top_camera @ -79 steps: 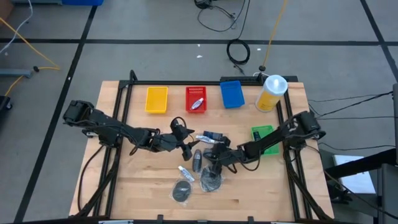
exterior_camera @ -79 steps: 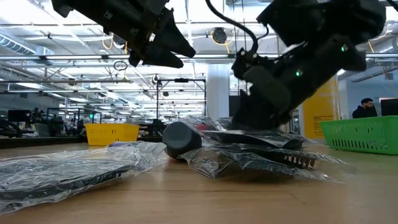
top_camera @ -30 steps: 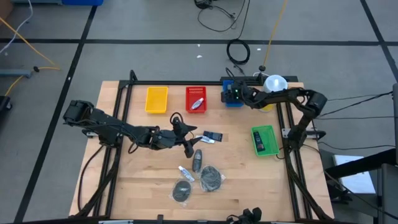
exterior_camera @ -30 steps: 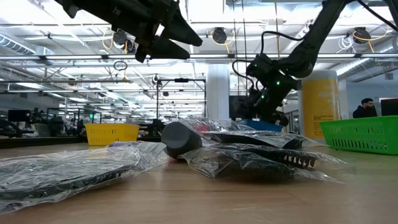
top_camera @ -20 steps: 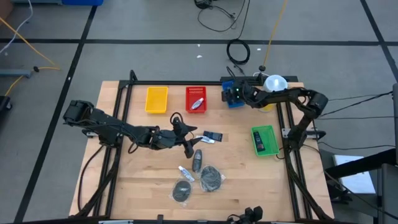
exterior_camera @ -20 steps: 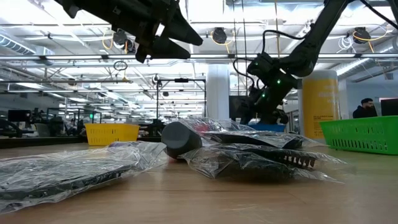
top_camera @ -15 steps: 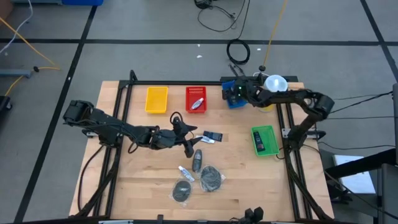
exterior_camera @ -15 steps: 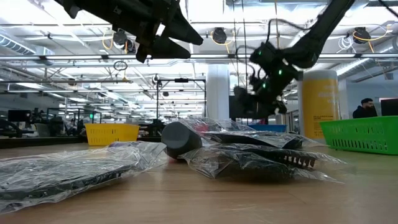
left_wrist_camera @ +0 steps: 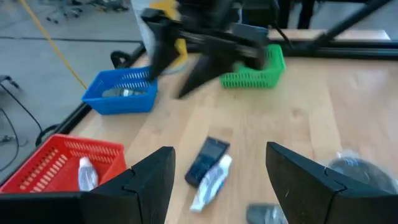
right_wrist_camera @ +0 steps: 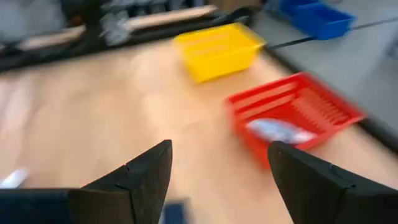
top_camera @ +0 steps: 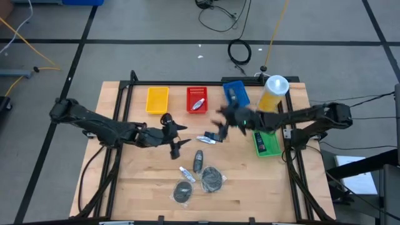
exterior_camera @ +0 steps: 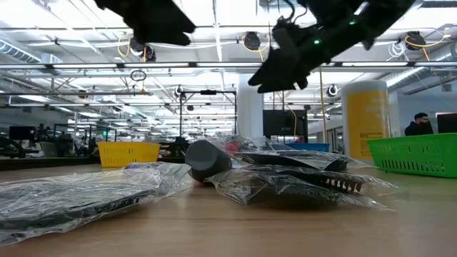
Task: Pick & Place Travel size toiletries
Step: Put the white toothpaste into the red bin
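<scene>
Toiletries lie mid-table: a white tube beside a dark flat packet (top_camera: 210, 137) (left_wrist_camera: 208, 163), a dark bottle (top_camera: 199, 160) (exterior_camera: 207, 160), a second white tube (top_camera: 186, 173) and two wrapped dark pucks (top_camera: 211, 180) (top_camera: 183, 192). My left gripper (top_camera: 179, 137) (left_wrist_camera: 217, 186) hovers open just left of them. My right gripper (top_camera: 220, 124) (right_wrist_camera: 217, 180) (exterior_camera: 270, 73) hangs open and blurred above the packet's far right side. One white tube (top_camera: 197, 104) lies in the red basket (top_camera: 189, 107), one item (top_camera: 232, 94) in the blue basket (top_camera: 239, 100).
Yellow basket (top_camera: 157, 100), red and blue baskets line the far edge, with the big yellow bottle (top_camera: 272, 94) at their right. A green basket (top_camera: 257, 134) holding a dark item sits near the right edge. Bare wood lies left of the toiletries and along the near edge.
My right gripper has swung from above the blue basket at the far edge toward the table's middle and now hangs over the tube and packet. My left gripper has drawn back a little toward the table's left edge. The toiletries on the table have kept still.
</scene>
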Controlling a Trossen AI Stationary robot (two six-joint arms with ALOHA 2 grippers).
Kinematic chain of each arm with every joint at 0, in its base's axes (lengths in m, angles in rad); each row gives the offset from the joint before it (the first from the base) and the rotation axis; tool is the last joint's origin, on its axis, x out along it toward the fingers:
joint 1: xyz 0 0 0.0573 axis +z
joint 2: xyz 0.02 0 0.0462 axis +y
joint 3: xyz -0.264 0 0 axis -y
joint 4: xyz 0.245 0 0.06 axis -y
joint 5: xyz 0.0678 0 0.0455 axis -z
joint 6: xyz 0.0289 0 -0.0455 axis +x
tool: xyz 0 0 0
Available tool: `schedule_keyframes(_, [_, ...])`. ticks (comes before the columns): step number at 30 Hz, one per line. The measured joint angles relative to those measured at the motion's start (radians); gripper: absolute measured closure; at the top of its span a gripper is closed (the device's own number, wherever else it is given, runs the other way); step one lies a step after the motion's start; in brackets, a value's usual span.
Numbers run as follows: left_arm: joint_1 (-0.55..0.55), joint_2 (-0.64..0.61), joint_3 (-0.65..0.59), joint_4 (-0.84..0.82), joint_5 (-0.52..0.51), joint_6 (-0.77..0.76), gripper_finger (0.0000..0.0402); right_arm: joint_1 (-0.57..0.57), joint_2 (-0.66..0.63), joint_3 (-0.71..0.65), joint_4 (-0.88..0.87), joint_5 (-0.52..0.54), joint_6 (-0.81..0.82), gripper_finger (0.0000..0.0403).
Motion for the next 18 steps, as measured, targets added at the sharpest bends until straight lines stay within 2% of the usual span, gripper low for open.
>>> schedule_keyframes(7, [-0.032,-0.020,0.000,-0.106,0.132,-0.045,0.0156,0.208,0.012,-0.122,0.145,-0.005,0.028,0.0147])
schedule_keyframes(15, [-0.065,0.068,0.000,-0.114,0.191,-0.074,0.0156,0.333,0.010,-0.280,0.413,0.005,0.035,0.0147])
schedule_keyframes(18, [-0.070,0.115,0.000,-0.114,0.239,-0.075,0.0156,0.363,0.011,-0.325,0.455,0.006,0.057,0.0149])
